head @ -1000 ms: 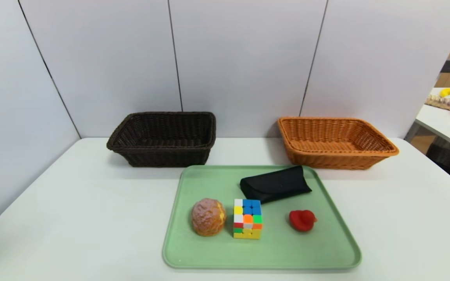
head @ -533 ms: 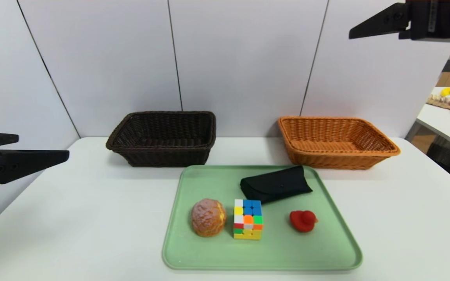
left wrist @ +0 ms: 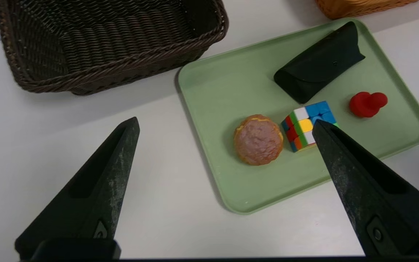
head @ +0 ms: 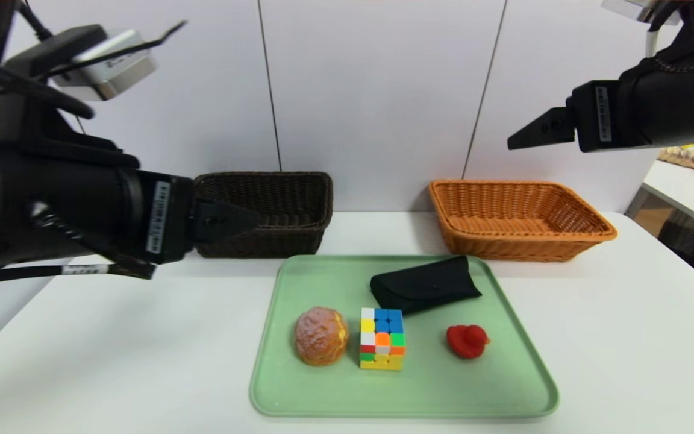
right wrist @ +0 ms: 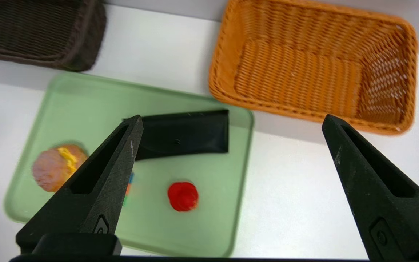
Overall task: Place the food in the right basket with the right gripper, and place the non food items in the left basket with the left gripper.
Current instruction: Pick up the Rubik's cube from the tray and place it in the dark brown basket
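On the green tray [head: 419,386] lie the bun [head: 321,335], the puzzle cube [head: 382,337], the black glasses case [head: 424,284] and the red duck [head: 466,340]. The dark brown basket [head: 287,238] stands behind the tray to the left, the orange-tan basket [head: 503,247] to the right; both are empty. My left gripper [head: 244,220] hovers open at the left, high in front of the dark basket, with the bun [left wrist: 258,139] and cube [left wrist: 306,123] below. My right gripper [head: 522,137] hangs open, high above the orange basket [right wrist: 315,69], holding nothing.
White wall panels close off the back and left of the white table [head: 112,337]. Beyond the right edge stands another table [head: 690,187] with toys on it. Bare tabletop lies on both sides of the tray.
Both arms have swung into view: the left reached in from the left edge across the dark basket, and the right came down from the top right corner. The things on the tray stayed put.
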You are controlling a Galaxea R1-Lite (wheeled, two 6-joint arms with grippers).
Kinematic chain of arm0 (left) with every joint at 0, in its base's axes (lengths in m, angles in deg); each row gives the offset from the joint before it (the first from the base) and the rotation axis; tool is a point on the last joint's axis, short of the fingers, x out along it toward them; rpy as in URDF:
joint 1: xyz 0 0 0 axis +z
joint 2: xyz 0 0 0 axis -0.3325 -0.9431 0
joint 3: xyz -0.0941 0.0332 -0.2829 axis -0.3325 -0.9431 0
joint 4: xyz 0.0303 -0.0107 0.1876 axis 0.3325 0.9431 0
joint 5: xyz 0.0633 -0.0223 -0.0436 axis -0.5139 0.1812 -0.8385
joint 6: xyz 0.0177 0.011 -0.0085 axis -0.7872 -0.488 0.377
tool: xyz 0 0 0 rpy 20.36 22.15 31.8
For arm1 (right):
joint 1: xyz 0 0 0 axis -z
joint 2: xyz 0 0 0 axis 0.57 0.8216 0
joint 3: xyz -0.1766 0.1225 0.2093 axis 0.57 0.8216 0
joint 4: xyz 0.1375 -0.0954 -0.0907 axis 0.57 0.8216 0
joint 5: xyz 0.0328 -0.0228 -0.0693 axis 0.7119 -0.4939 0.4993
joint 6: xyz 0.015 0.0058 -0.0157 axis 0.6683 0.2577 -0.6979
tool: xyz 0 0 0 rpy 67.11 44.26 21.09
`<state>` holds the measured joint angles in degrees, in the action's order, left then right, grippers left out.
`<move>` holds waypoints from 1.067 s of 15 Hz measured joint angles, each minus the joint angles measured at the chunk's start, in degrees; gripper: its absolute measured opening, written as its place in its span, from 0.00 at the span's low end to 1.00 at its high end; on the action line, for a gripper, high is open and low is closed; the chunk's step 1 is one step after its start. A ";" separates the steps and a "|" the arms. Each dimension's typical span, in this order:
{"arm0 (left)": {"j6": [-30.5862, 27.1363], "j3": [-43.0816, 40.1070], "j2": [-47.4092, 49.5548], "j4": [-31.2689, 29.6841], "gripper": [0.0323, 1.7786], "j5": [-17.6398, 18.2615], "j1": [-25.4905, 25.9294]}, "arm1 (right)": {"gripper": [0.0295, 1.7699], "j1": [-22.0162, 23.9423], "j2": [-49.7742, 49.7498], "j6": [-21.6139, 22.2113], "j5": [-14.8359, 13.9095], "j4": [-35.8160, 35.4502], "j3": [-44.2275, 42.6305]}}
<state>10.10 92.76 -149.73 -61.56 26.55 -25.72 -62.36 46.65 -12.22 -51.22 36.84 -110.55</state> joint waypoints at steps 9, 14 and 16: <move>22.36 26.05 -21.46 20.30 0.95 0.00 -13.20 | 0.96 4.16 -3.95 2.06 -1.68 3.62 4.96; 26.00 33.82 -30.40 32.20 0.95 3.86 -15.02 | 0.96 4.83 -8.50 4.16 -2.21 3.60 11.19; 27.40 34.15 -32.76 31.89 0.95 3.83 -15.25 | 0.96 4.92 -10.29 4.52 -2.18 3.62 13.42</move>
<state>37.50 126.90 -182.48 -29.67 30.37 -40.97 -57.44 36.36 -7.69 -53.40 40.46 -97.13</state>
